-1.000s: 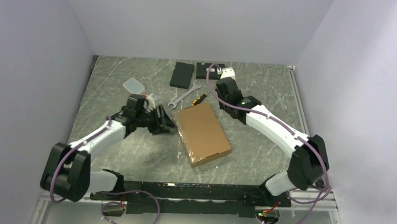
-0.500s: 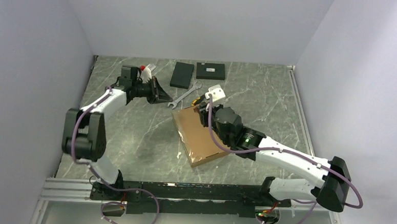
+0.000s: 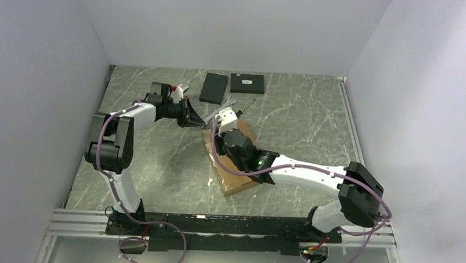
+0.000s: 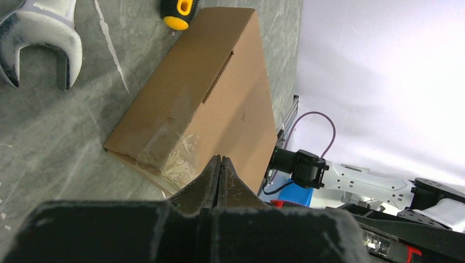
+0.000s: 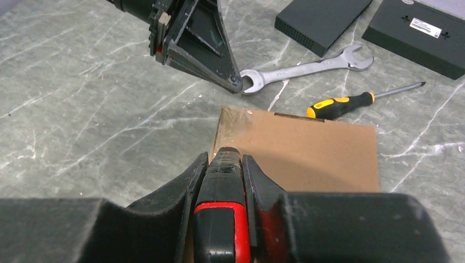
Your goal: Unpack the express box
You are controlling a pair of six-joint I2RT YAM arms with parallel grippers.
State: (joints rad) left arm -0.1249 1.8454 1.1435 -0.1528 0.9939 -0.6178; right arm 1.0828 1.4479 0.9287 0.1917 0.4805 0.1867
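The express box (image 3: 227, 174) is a flat brown cardboard mailer lying closed on the marble table, with clear tape over its far left corner (image 4: 164, 153). My right gripper (image 5: 226, 156) hovers over that end of the box (image 5: 318, 153), shut on a black-and-red tool (image 5: 225, 186) whose tip points at the taped edge. My left gripper (image 4: 220, 161) is shut with nothing in it. It sits low, just off the box's far left corner (image 3: 201, 122), next to the wrench. From the right wrist it appears as a black wedge (image 5: 237, 86).
A silver wrench (image 5: 307, 68) and a yellow-and-black screwdriver (image 5: 351, 101) lie just beyond the box. Two flat black boxes (image 3: 213, 88) (image 3: 247, 83) rest near the back wall. Grey walls close the table on three sides.
My left gripper has shut and swung from the box's left side back toward the far corner. The right arm came from the back right to over the box, carrying the tool.
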